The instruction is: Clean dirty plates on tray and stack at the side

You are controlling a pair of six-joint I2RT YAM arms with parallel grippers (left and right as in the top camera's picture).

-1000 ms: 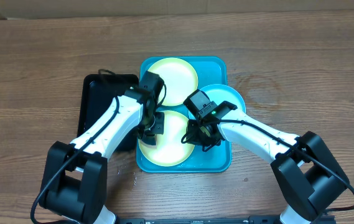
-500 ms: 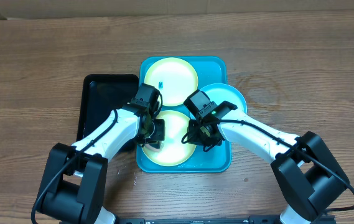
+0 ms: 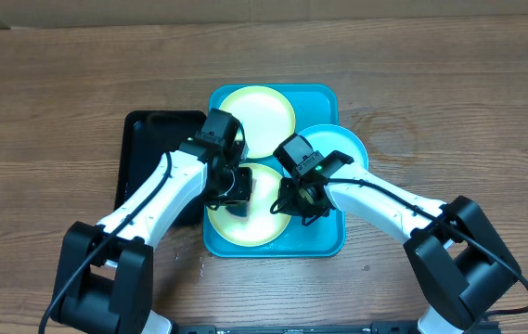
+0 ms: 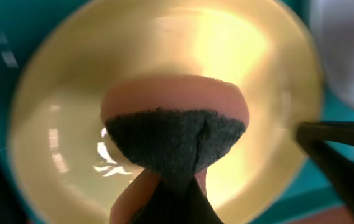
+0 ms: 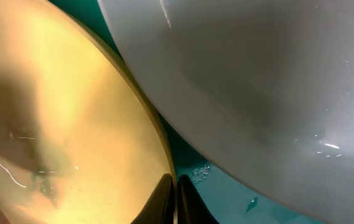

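Observation:
The bright cyan tray [image 3: 324, 97] holds two pale yellow-green plates, one at the far end [image 3: 262, 113] and one at the near end [image 3: 262, 223]. A light cyan plate [image 3: 345, 147] overlaps the tray's right rim. My left gripper [image 3: 237, 197] is shut on a pink sponge with a dark scouring face [image 4: 173, 137], which is pressed onto the near plate [image 4: 52, 130]. My right gripper [image 5: 177, 202] is shut on that plate's right rim [image 5: 162, 149], with the cyan plate [image 5: 257, 81] just beside it.
A smaller black tray [image 3: 148, 153] lies against the cyan tray's left side, partly under my left arm. Bare wooden table [image 3: 449, 102] stretches to the right and behind. Drops of water sit on the tray floor [image 5: 201, 173].
The left gripper and its sponge have moved over the near plate, first toward me and then back and slightly right. The right gripper has stayed on the rim.

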